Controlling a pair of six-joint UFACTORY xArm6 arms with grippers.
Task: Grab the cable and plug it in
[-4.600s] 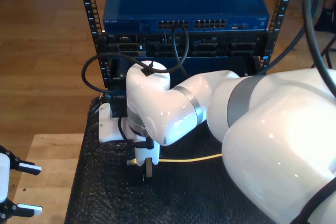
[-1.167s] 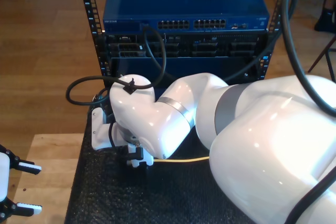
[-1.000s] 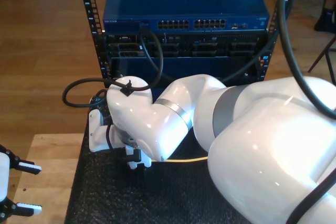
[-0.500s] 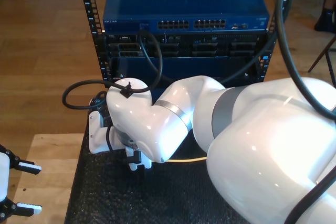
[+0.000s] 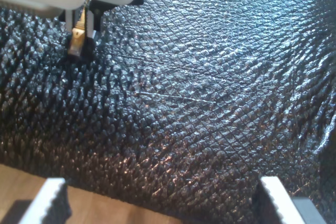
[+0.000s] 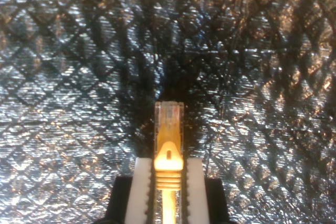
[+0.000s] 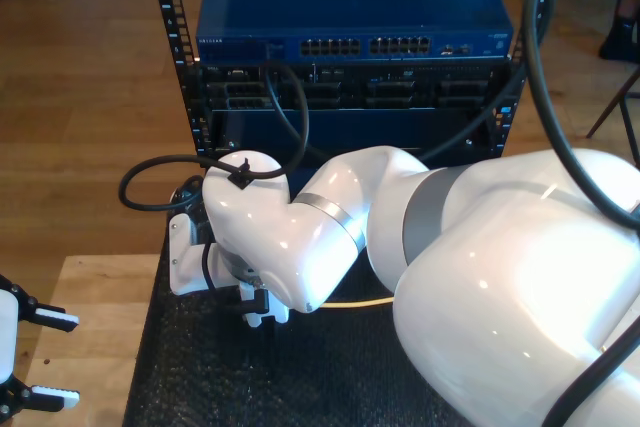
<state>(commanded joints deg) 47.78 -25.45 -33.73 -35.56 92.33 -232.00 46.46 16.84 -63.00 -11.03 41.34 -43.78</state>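
**Cable's pinched, arm dropped low over the mat**

Compared with a few seconds back, my second gripper [image 7: 257, 313] had swung lower and toward the exterior view's left, and over the last second it barely crept. I read that as the grab being done, with the plug-in step left.

My second gripper was clamped on the cable [image 6: 168, 150]: yellow boot between the white pads [image 6: 140, 187], clear plug poking out at 12 o'clock, just above the black mat [image 6: 63, 77]. A yellow run trailed off at about 3 o'clock from the gripper in the exterior view.

My first gripper [image 5: 157, 203] sat wide open, holding nothing. The blue switch [image 7: 350, 7] was well apart.
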